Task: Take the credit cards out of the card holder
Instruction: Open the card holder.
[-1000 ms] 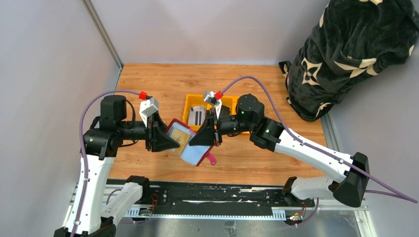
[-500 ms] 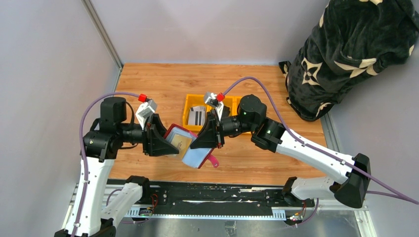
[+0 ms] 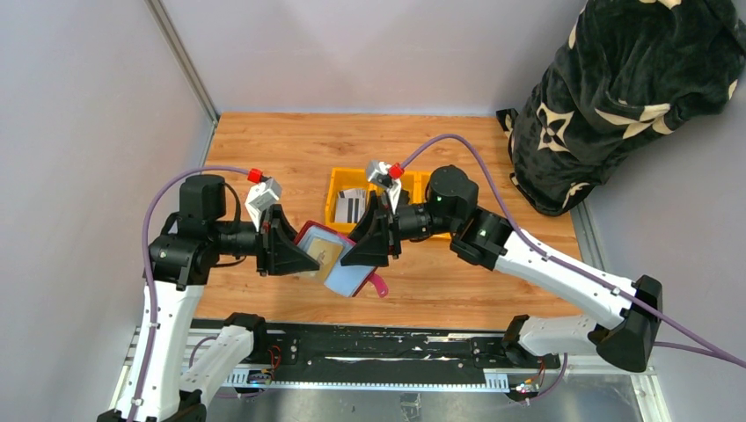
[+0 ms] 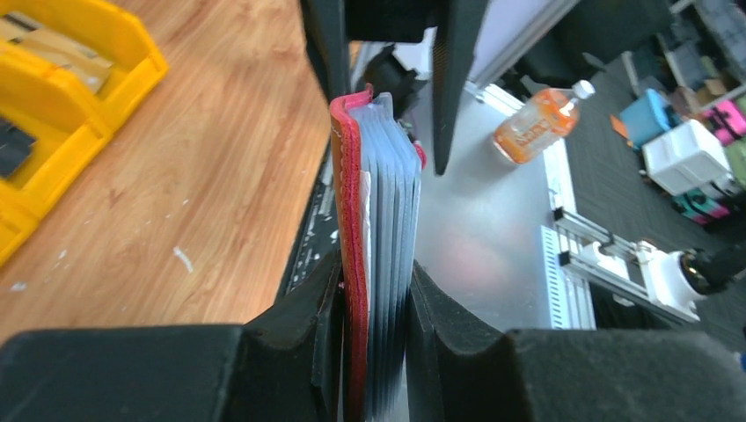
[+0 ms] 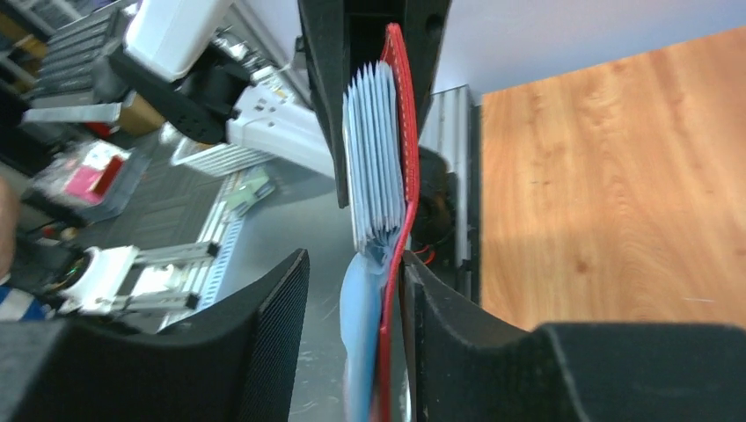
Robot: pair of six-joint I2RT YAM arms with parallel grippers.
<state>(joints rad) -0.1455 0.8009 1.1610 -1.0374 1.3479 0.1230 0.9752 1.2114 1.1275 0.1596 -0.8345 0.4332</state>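
The dark red card holder (image 3: 332,261) hangs open in the air between my two grippers, above the table's near edge. A tan credit card (image 3: 327,254) shows in its pale blue sleeves. My left gripper (image 3: 295,252) is shut on the holder's left half; in the left wrist view (image 4: 374,286) its jaws squeeze the red cover (image 4: 350,176) and the stack of sleeves (image 4: 391,185). My right gripper (image 3: 365,249) is at the holder's right half. In the right wrist view (image 5: 352,281) its jaws stand apart, with the red cover (image 5: 398,114) and one blue sleeve (image 5: 361,334) against the right finger.
A yellow three-part bin (image 3: 338,183) stands just behind the holder with grey striped cards (image 3: 352,208) in it; its wall shows in the left wrist view (image 4: 79,88). A black patterned blanket bundle (image 3: 633,88) stands at the back right. Grey walls close the left and back.
Both grippers and the holder have moved a little toward the near edge since one second ago. The right arm has shifted slightly right. Little differs over the last half second.
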